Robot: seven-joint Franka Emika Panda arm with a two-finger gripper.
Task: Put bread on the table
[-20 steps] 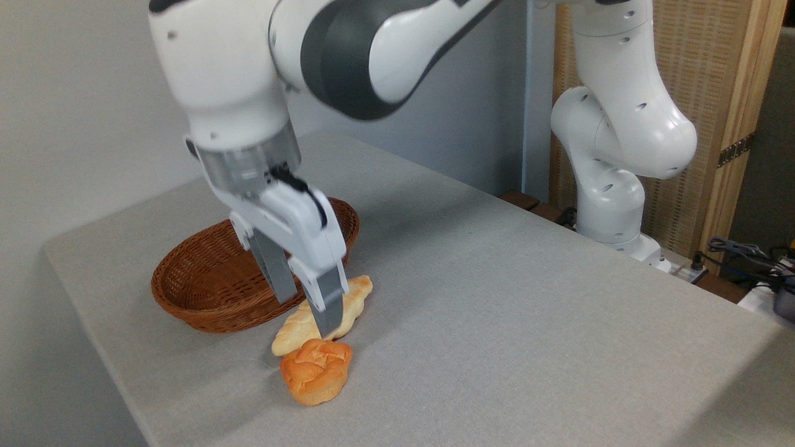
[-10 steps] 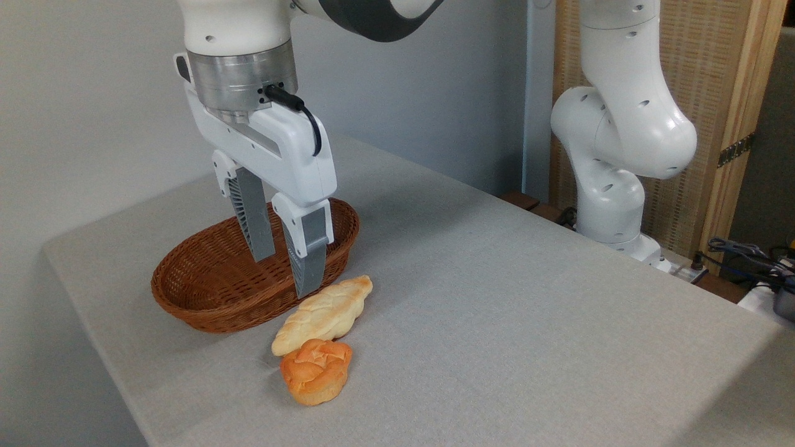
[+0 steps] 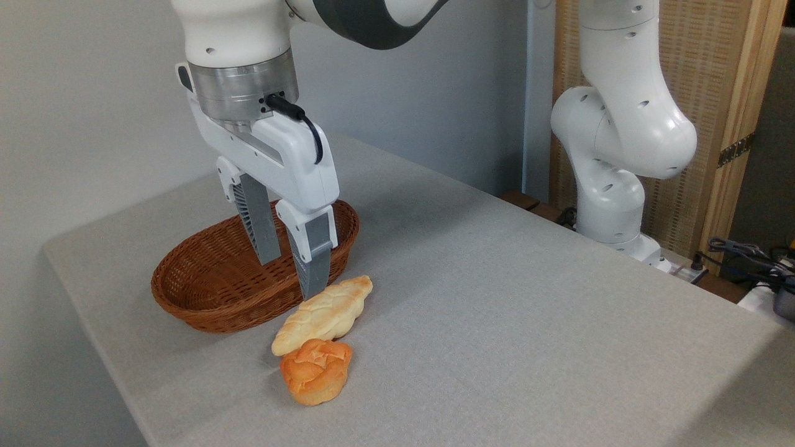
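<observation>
Small orange-brown knotted bun (image 3: 316, 371) lay on the light grey cloth-covered desk (image 3: 497, 298), touching the near end of a pale braided loaf (image 3: 323, 315). White two-finger gripper (image 3: 293, 273) hung above the brown wicker basket (image 3: 205, 292), jaws parted and empty. Bun sat below and nearer the camera than the jaws, already clear of the basket; placement judged done.

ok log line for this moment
pincer: open, empty, raised | bread: on table, beside braided loaf | basket: empty
</observation>
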